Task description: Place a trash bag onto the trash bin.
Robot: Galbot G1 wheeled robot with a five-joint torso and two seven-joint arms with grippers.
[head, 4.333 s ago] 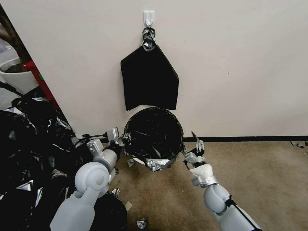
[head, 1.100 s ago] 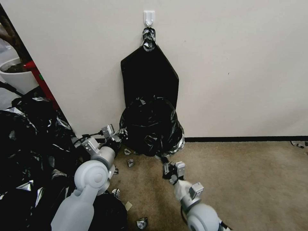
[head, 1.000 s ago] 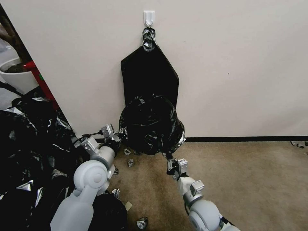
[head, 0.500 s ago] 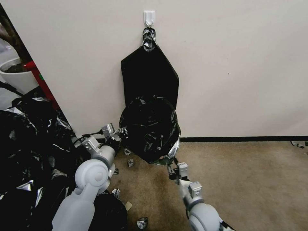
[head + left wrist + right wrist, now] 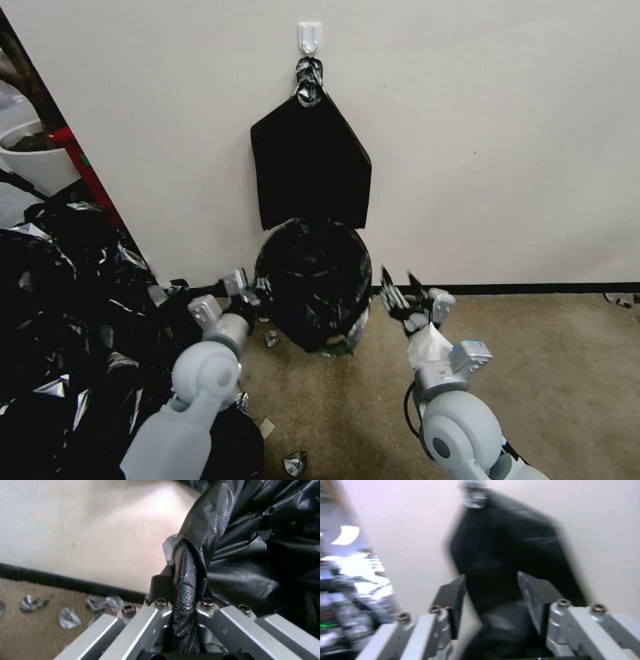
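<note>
The trash bag (image 5: 313,287), glossy black film with silvery glints, stands as a rounded bulge on the carpet against the wall. The trash bin is hidden under the film. My left gripper (image 5: 257,291) is at the bag's left side, shut on a twisted strand of the trash bag (image 5: 186,575); the left gripper (image 5: 184,600) pinches that strand between its pads. My right gripper (image 5: 400,291) hangs just right of the bag, apart from it, open. In the right wrist view the right gripper (image 5: 491,587) has its dark fingers (image 5: 455,600) spread, with nothing gripped.
A flat black sheaf (image 5: 310,167) hangs from a white wall hook (image 5: 310,35) right above the bag. A big heap of black plastic (image 5: 60,300) fills the left floor. A white plant pot (image 5: 33,160) stands behind it. Crumpled scraps (image 5: 295,461) dot the carpet; open carpet lies to the right.
My right gripper has left the bag's lower front edge, swung up to its right side and now stands open. The bag's bulge has sunk lower. The left arm shifted slightly rightward.
</note>
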